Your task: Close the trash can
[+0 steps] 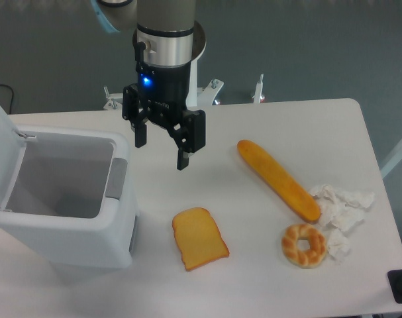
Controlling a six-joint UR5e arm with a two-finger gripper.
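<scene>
- A white table is filling most of the view, with a dark grey floor lying behind it and a few metal fittings showing at its far edge.
- The trash can is sitting at the left end of the table, a big boxy white bin with rounded corners, and it is standing open so that its bare inside is showing.
- Its lid is standing raised at the far left, cut off by the picture's edge, and a grey latch tab is sitting on the rim facing the middle of the table.
- The gripper is hanging from the arm above the table, just to the right of the bin's far corner and touching nothing.
- Its two dark fingers are pointing down with the jaws spread wide and nothing between them; a small blue light is glowing on the wrist above.
- A slice of toast is lying flat near the front, close to the bin.
- A long bread loaf is lying diagonally on the right half of the table.
- A ring-shaped pastry is lying just below the loaf's near end, beside crumpled white paper.
</scene>
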